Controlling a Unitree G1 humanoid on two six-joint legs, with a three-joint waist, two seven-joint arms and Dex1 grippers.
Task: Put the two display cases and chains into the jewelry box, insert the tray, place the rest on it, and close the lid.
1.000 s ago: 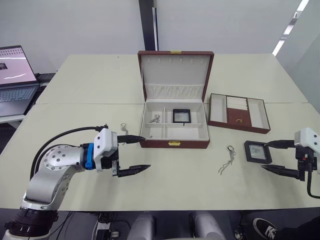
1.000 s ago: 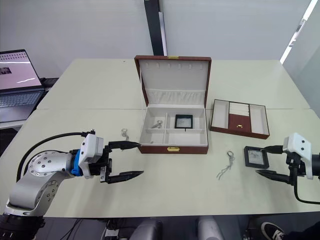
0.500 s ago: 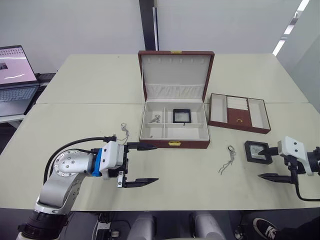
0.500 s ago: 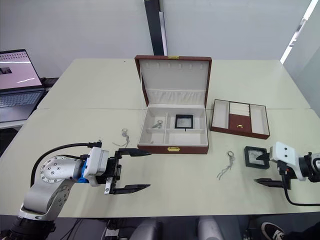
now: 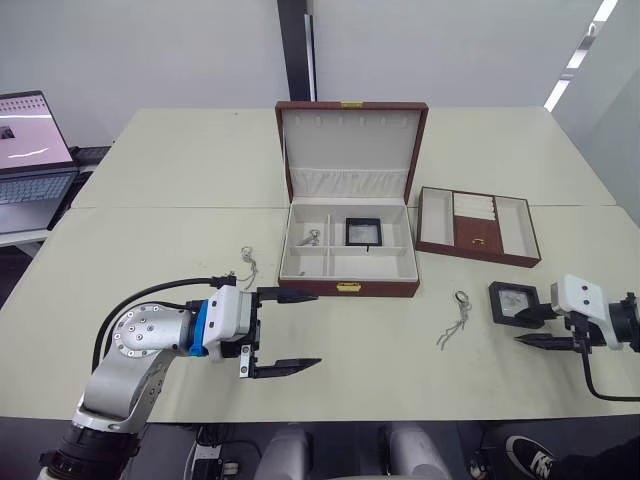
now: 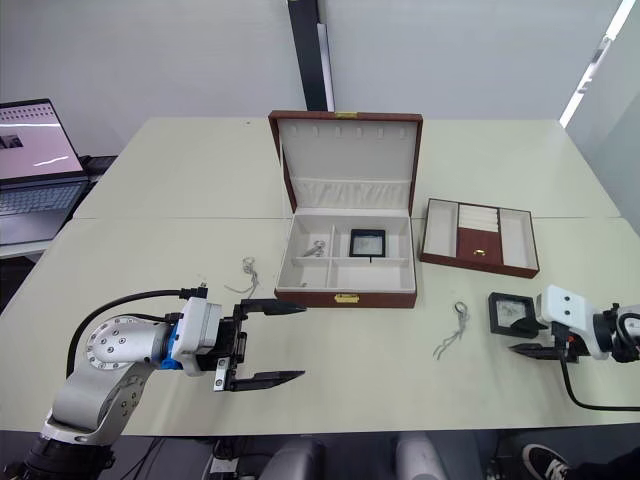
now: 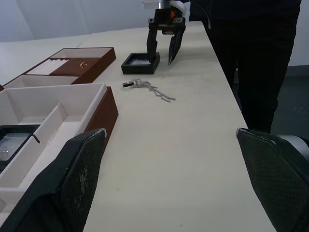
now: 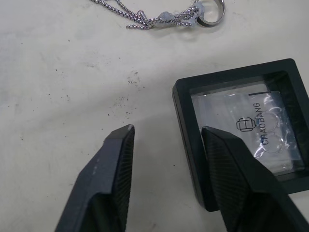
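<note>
Since a second ago both arms have swung toward the middle: your left gripper (image 5: 285,331) has slid toward the front of the box (image 5: 348,268) and hangs with jaws wide open, holding nothing, and your right gripper (image 5: 533,327) has come in low beside the loose case (image 5: 511,302), jaws half closed and still closing, one finger at the case's near edge and the other still out over bare table.

One chain (image 5: 247,264) lies on the table just left of the box. Inside the box, under the raised lid (image 5: 350,139), a chain (image 5: 313,238) sits in the rear left compartment and the first case (image 5: 364,231) in the rear right one. The tray (image 5: 477,226) rests to the right of the box, not yet inserted. Another chain (image 5: 455,320) lies between the box and the loose case.

The step in hand looks like picking up that second case. Keep the right fingers astride the near side of the black frame, one inside the case and one outside. Close on the frame, not the clear window. Keep clear of the nearby chain so you do not drag it.

The table (image 5: 160,240) is pale and smooth, so the flat case may slide if nudged. A laptop (image 5: 32,146) stands open on a separate desk at far left. A person in dark clothes (image 7: 251,53) stands at the table's edge near the right arm.
</note>
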